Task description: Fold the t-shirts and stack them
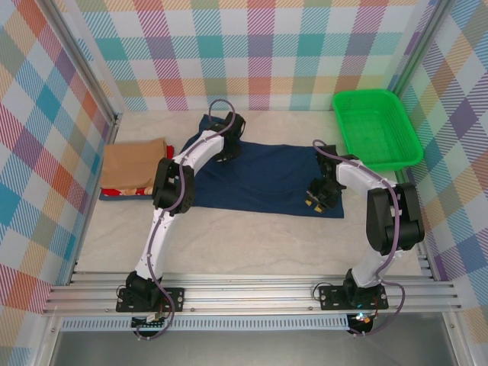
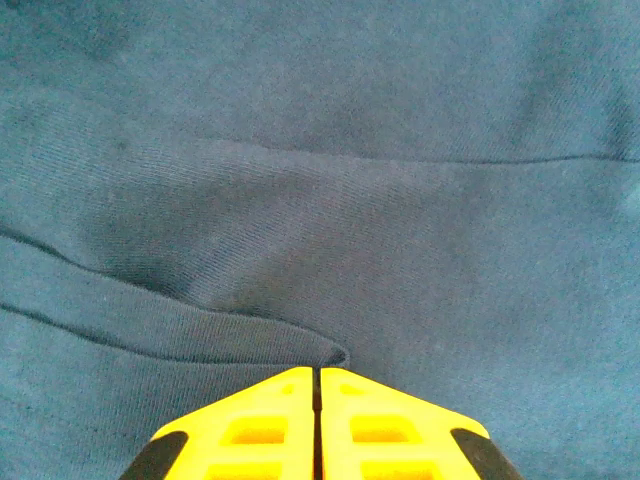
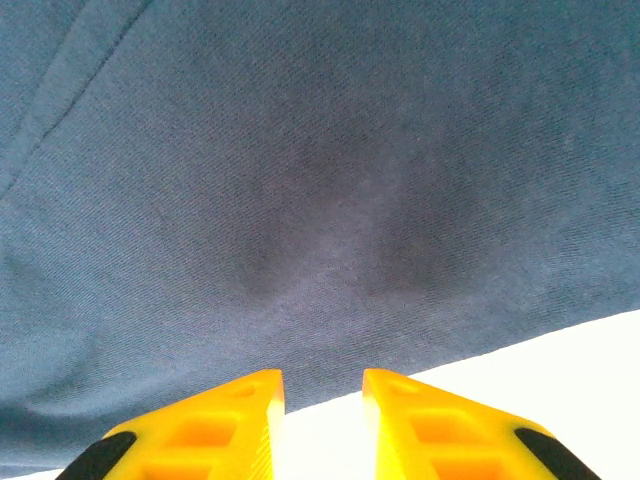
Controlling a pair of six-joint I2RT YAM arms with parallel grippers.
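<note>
Where the navy t-shirt (image 1: 267,179) lies: mid-table, spread flat and wide, with its far left corner running up under the left arm's wrist.
Table (image 1: 252,236): pale, bare in front of the shirt.
Left gripper (image 2: 317,370): over the shirt's far left part, yellow fingers (image 2: 260,420) pressed together with only a thin seam between them.
Cloth at the left tips: a raised crease of navy fabric runs in from the left and ends right at the fingertips; whether any cloth is pinched between them I cannot tell.
Right gripper (image 3: 322,375): at the shirt's near right corner, its fingers (image 3: 230,415) standing apart, nothing between them.
Under the right gripper: the shirt's edge, with pale table showing in the gap between the fingers.
Folded stack: at the table's left side, close beside the navy shirt; tan t-shirt (image 1: 133,162) on top, a red t-shirt (image 1: 122,192) edge showing beneath it.
Green basket (image 1: 374,126): far right corner, beside the right arm.
</note>
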